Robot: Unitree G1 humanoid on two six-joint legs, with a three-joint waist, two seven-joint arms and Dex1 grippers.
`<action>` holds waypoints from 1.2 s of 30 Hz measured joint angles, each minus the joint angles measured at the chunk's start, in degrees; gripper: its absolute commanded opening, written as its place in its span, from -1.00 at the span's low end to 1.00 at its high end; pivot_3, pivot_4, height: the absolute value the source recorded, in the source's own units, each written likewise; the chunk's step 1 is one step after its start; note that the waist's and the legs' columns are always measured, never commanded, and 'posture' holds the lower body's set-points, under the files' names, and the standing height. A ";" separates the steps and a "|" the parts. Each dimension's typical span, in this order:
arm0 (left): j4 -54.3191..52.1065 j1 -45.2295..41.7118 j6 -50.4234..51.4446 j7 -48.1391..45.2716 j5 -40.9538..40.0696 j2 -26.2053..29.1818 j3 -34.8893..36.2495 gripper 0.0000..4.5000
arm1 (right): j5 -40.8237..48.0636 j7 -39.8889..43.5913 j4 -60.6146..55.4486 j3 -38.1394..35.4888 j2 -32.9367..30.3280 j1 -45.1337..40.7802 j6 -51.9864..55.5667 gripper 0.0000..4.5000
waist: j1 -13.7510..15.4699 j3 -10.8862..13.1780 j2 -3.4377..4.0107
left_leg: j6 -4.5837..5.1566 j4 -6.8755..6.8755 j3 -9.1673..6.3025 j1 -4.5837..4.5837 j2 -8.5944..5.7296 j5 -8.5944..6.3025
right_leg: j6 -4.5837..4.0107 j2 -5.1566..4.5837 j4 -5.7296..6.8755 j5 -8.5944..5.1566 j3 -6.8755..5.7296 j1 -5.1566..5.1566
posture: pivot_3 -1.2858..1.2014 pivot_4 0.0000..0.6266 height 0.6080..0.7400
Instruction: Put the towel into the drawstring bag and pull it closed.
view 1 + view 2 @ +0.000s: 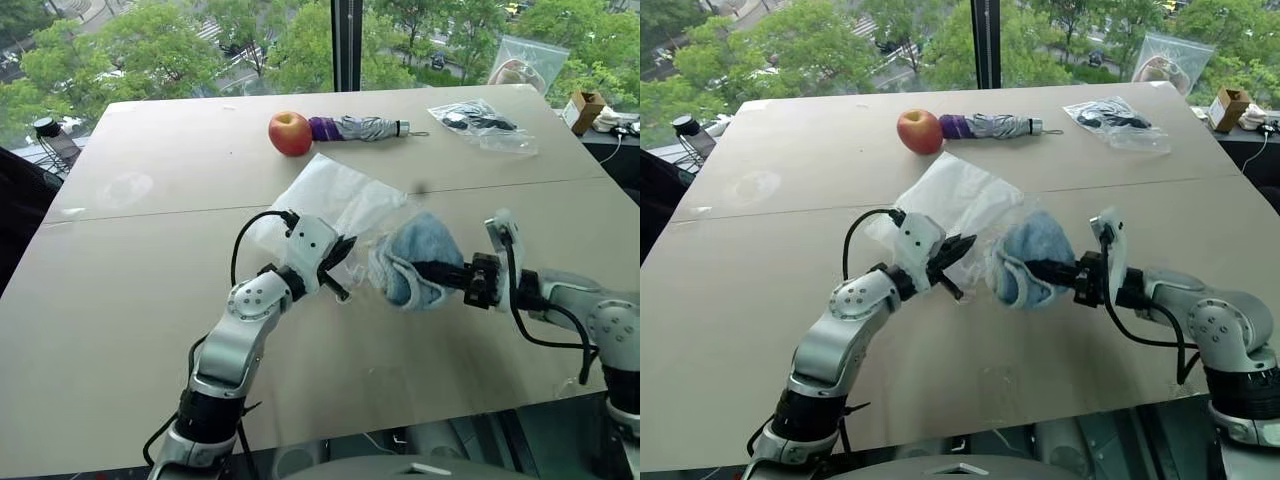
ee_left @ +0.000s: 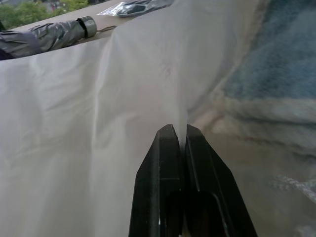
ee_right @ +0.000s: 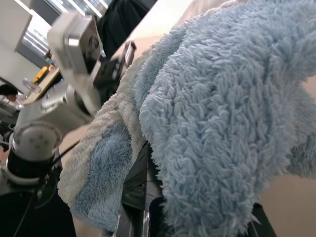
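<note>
The small light-blue fluffy towel [image 1: 412,258], bunched in the right gripper [image 1: 422,272]'s clamped jaws, hangs above the table just right of the thin translucent white drawstring bag [image 1: 335,203], whose edge the left gripper [image 1: 345,262] pinches tight, mouth towards the towel.

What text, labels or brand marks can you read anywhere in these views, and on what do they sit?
No readable text anywhere.
Drawstring bag: plain, no print.
Towel: no tag or label seen.
Umbrella, apple: no markings seen.
Clear plastic bag with dark contents: nothing legible.
Cardboard box at the far right: any print is too small to read.
</note>
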 measured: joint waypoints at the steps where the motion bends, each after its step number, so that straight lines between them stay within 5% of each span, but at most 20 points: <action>1: -0.57 0.43 -0.17 -0.74 -0.40 0.40 -0.02 -1.00 | -0.07 -0.98 0.51 -0.13 0.56 -0.75 -0.03 -0.99 | 0.01 0.00 0.00 | 0.00 0.00 0.00 0.00 0.00 0.00 | 0.00 0.00 0.00 0.00 0.00 0.00 | 0.03 -0.52 1.00; 9: -1.68 1.58 0.49 -1.57 -4.72 -1.20 -0.23 -1.00 | -2.27 -8.08 2.31 0.40 4.42 -1.50 0.70 -0.99 | 0.14 0.00 0.00 | 0.00 0.00 0.03 -0.05 -0.02 0.00 | 0.00 -0.05 -0.03 0.01 0.02 0.00 | 0.03 -0.52 1.00; 18: -3.24 1.50 2.96 0.51 -9.58 -3.63 0.42 -1.00 | -9.61 -1.67 -2.87 11.21 -1.15 0.37 0.93 -0.99 | -0.15 0.00 0.00 | 0.00 0.01 0.00 0.02 -0.01 0.00 | 0.17 0.01 -0.01 -0.10 0.01 0.01 | 0.03 -0.52 1.00; 29: -7.68 2.76 5.41 -0.98 -14.57 -1.54 -0.63 -1.00 | -0.46 -24.28 6.87 -2.51 23.79 -5.47 1.91 -0.99 | 0.00 0.02 0.02 | 0.00 -0.01 0.00 -0.06 0.02 0.00 | -0.02 0.00 -0.01 0.02 0.00 -0.01 | 0.03 -0.52 1.00; 36: -7.71 2.51 5.77 -1.37 -15.85 -1.40 -1.57 -1.00 | 16.34 -43.19 10.08 -10.84 37.96 -6.81 -1.83 -0.99 | -0.18 0.05 0.07 | 0.00 -0.02 -0.05 -0.04 0.03 0.00 | -0.02 0.00 0.01 0.02 -0.04 -0.01 | 0.03 -0.52 1.00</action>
